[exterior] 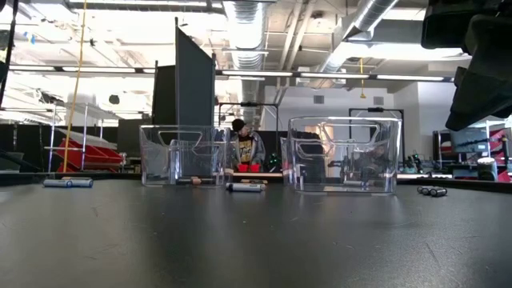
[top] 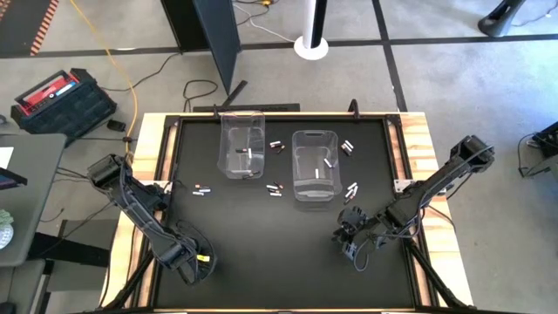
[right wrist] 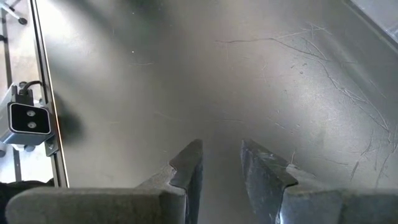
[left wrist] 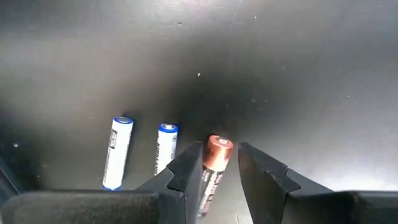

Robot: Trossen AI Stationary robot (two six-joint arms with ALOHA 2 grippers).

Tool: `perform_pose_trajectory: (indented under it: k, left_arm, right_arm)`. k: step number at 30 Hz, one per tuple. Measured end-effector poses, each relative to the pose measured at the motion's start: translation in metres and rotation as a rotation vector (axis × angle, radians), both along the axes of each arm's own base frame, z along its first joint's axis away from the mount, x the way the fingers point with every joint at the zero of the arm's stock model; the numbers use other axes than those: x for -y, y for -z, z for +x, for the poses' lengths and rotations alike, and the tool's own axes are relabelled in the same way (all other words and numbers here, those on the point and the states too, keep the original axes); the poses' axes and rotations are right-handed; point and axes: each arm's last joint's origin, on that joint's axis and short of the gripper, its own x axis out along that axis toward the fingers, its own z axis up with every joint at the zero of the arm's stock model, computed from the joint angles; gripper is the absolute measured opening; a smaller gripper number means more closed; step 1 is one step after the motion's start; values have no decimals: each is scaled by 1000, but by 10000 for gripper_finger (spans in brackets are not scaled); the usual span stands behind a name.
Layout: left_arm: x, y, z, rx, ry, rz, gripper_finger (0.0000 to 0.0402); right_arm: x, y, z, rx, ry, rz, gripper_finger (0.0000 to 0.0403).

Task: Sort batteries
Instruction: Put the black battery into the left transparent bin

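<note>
Two clear bins (top: 242, 144) (top: 316, 164) stand at the far middle of the black mat, each with a few batteries inside. Loose batteries lie around them (top: 277, 145) (top: 352, 189) and left of them (top: 202, 188). My left gripper (top: 196, 259), near left, points down and is open. In its wrist view its fingers (left wrist: 186, 171) stand on either side of a copper-topped battery (left wrist: 217, 154) lying on the mat. Two white-and-blue batteries (left wrist: 117, 152) (left wrist: 165, 148) lie beside it. My right gripper (top: 349, 242) hangs open over bare mat (right wrist: 221, 168) at the near right.
A raised black frame (top: 410, 131) borders the mat. A small camera (right wrist: 25, 121) sits at the table's edge beside my right gripper. In the low view both bins (exterior: 184, 156) (exterior: 344, 156) stand across the middle, with a person (exterior: 244, 148) in the room behind.
</note>
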Motion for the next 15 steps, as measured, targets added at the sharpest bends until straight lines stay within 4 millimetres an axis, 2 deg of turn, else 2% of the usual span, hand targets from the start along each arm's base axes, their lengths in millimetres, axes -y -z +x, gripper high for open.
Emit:
perform_pose_trajectory:
  k: [10, 15]
  left_arm:
    - [5, -1, 4, 41, 8, -56, 98]
    - [7, 0, 3, -10, 51, -98, 98]
  right_arm:
    - [0, 0, 0, 0, 1, 0, 126]
    - [0, 0, 0, 0, 1, 0, 126]
